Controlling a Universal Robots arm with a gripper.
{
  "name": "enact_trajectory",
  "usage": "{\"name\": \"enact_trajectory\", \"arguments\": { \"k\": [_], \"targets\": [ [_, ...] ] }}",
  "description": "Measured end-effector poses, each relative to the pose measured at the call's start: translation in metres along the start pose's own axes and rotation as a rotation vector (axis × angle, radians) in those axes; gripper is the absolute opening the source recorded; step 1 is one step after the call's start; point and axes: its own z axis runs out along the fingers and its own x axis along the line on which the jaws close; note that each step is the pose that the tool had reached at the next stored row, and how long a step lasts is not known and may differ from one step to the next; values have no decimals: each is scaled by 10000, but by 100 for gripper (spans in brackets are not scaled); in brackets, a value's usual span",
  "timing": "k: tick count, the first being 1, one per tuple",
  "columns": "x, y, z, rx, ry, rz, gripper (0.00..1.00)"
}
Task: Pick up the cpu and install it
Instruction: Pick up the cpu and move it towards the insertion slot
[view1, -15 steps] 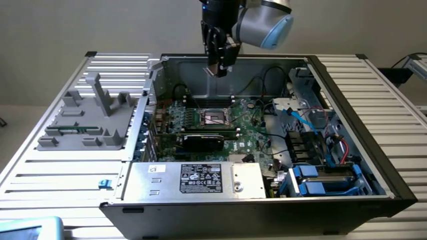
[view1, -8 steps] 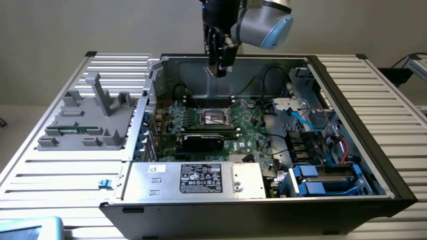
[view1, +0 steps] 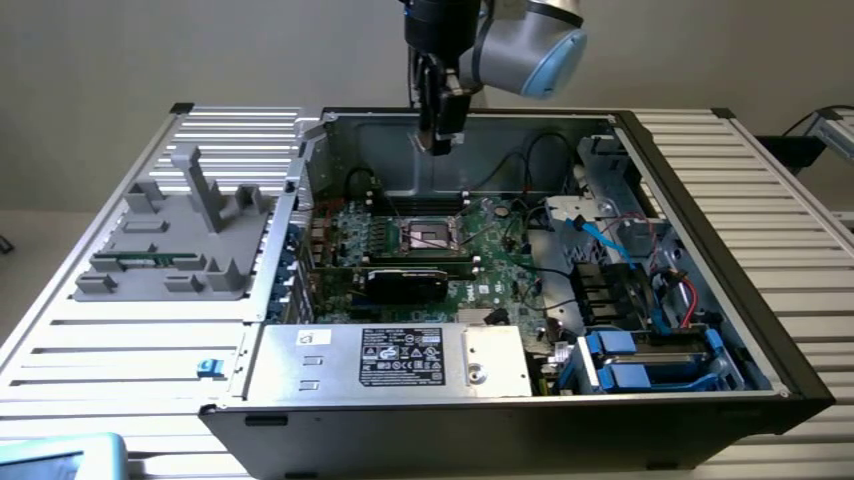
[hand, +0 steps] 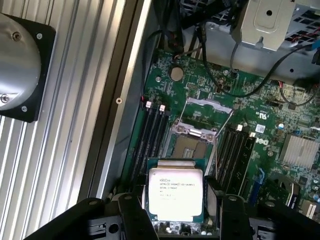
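Note:
The cpu (hand: 176, 194), a flat square chip with a shiny silver top and printed text, sits level between the two black fingers (hand: 134, 220) of my gripper (hand: 176, 212), which is shut on its edges. The dark square socket (hand: 192, 145) lies on the green motherboard with its metal frame swung up, a short way beyond the chip. In the exterior view my gripper (view1: 438, 140) hangs high over the open computer case, above and slightly behind the socket (view1: 430, 236).
Black memory slots (hand: 152, 135) flank the socket on both sides. A silver heatsink (hand: 300, 150) and black cables (hand: 235, 90) lie near it. A grey holder (view1: 174, 240) stands at the exterior view's left, the labelled power supply (view1: 400, 355) in front, and blue drive bays (view1: 641, 360) at the right.

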Motion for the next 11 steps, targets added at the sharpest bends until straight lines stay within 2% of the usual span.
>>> {"name": "enact_trajectory", "arguments": {
  "k": [7, 11],
  "targets": [
    [0, 0, 0, 19, -128, 729, 55],
    [0, 0, 0, 20, -154, 1194, 55]
  ]
}}
